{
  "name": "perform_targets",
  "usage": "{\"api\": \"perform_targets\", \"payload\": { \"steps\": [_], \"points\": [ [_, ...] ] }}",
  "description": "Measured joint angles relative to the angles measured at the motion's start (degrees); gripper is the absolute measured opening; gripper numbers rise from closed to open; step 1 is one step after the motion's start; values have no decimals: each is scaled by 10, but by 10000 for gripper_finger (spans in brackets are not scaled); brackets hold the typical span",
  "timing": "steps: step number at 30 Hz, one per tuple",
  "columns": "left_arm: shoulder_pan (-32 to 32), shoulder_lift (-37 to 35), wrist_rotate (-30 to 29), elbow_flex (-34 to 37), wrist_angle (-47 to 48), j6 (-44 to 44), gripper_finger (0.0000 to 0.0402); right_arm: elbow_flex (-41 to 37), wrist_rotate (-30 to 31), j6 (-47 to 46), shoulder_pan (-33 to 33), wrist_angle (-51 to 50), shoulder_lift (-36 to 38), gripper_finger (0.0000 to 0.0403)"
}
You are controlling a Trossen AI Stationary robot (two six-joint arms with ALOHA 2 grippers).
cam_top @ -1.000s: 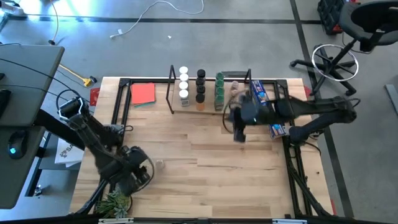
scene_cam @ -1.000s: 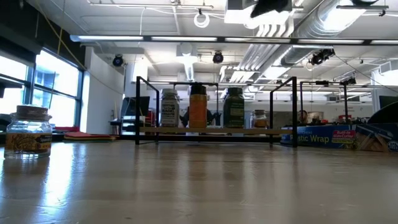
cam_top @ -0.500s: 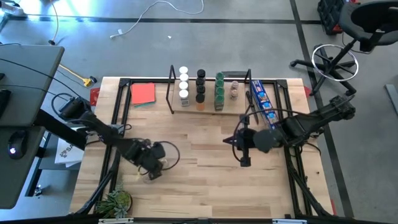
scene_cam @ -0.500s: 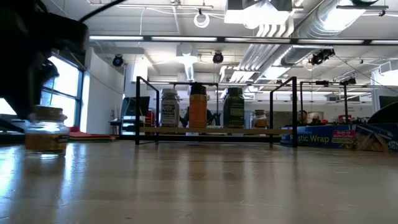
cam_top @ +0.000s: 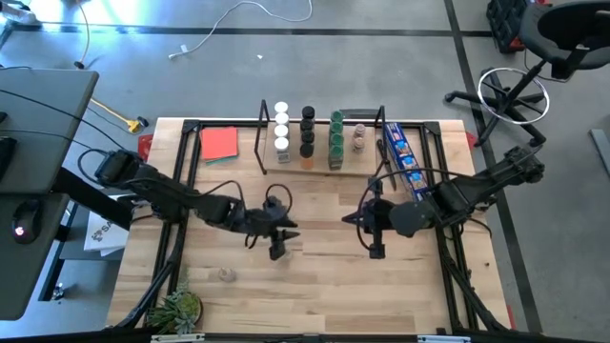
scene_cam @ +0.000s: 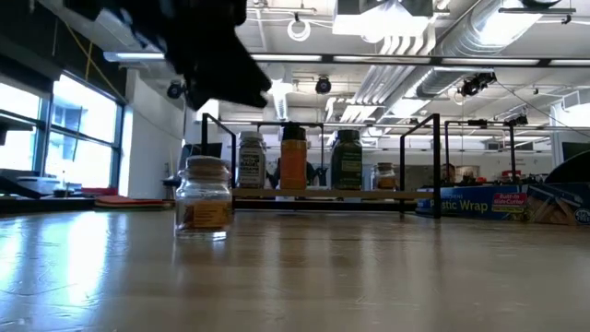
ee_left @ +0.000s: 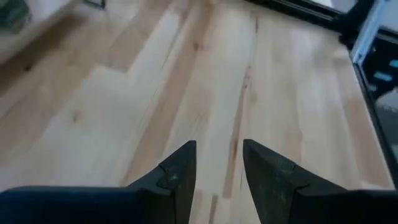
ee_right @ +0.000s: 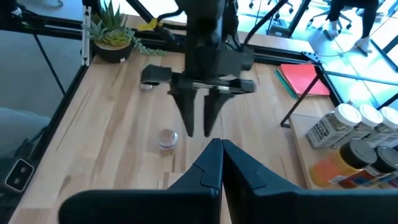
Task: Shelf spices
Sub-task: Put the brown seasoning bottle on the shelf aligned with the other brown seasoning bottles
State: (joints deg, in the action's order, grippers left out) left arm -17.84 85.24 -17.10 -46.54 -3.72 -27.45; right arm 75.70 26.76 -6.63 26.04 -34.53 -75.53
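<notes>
**A:** Where is the loose spice sitting?

**B:** The small clear glass spice jar with a pale lid (ee_right: pixel 166 138) is standing upright on the light wooden desk (cam_top: pixel 324 286), out in the open and well apart from the shelf. The left hand (cam_top: pixel 277 252) is hanging near it. Its fingers (ee_right: pixel 190 118) are slanting toward the right hand, well above the desk, slightly spread, with only bare desk showing between them.

**A:** And the right one?

**B:** The right hand (cam_top: pixel 376 251) is hovering mid-desk, facing the left hand. Its fingers are pressed together and gripping nothing.

**A:** How's the shelf looking?

**B:** The low rack with a wooden board and black wire frame (cam_top: pixel 294 143) is sitting at the far edge. It's carrying a row of white-lidded jars (cam_top: pixel 281 129), a row of black-lidded jars (cam_top: pixel 308 129), a row of green-lidded jars (cam_top: pixel 336 133) and one clear-lidded jar (cam_top: pixel 359 140). The red flat card (cam_top: pixel 219 143) is lying to its left and the long blue printed packet (cam_top: pixel 405 157) to its right.
</notes>
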Motion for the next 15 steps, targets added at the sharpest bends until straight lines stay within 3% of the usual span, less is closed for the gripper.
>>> {"api": "perform_targets", "payload": {
  "steps": [3, 5, 8, 12, 15],
  "points": [
    [-8, -7, 27, -51, 130, 16, 126, 0, -2, -7, 0, -1, -9, 0],
    [-13, -8, 75, -76, 232, 3, 126, -1, -3, -13, 0, -2, -19, 0],
    [-19, -1, 128, -72, 324, -41, 126, -12, -3, -11, 0, 5, -38, 0],
    [-19, 23, 139, -40, 309, -66, 126, -18, 3, -13, 0, 21, -69, 0],
    [-12, 58, 151, -25, 221, -63, 126, -18, 1, -25, 0, 31, -88, 0]
  ]
}}
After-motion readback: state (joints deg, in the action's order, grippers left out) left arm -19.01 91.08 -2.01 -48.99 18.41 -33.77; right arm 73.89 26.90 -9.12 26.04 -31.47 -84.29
